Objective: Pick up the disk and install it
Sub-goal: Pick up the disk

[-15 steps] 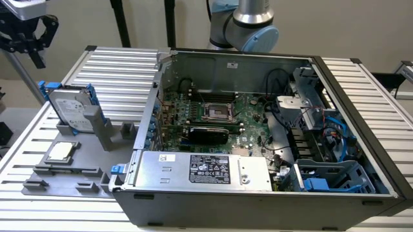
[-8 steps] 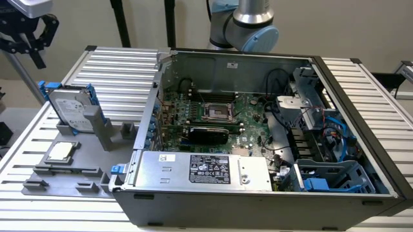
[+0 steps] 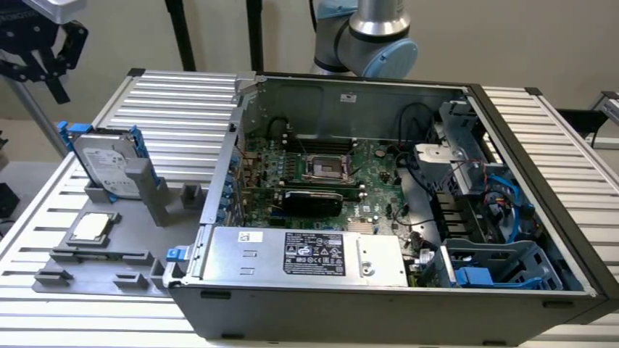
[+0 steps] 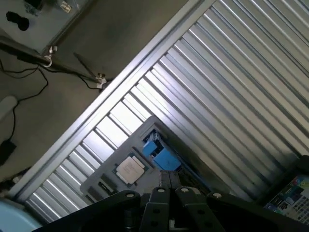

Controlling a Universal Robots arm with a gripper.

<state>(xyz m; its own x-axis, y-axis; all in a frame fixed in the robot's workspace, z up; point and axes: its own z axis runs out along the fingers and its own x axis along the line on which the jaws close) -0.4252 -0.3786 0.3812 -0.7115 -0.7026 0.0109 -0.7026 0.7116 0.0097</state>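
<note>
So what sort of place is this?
Probably a robotics lab bench for PC assembly: an open computer case, motherboard exposed; a ribbed aluminium table; the disk upright in a grey fixture.

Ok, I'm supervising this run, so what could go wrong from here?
The gripper is above and apart from the disk, which stands on edge in a grey holder; an off-centre approach might tip it or hit the chip lying nearby. Inside the open case, cables crowd the blue bay, so the disk could snag there.
</note>
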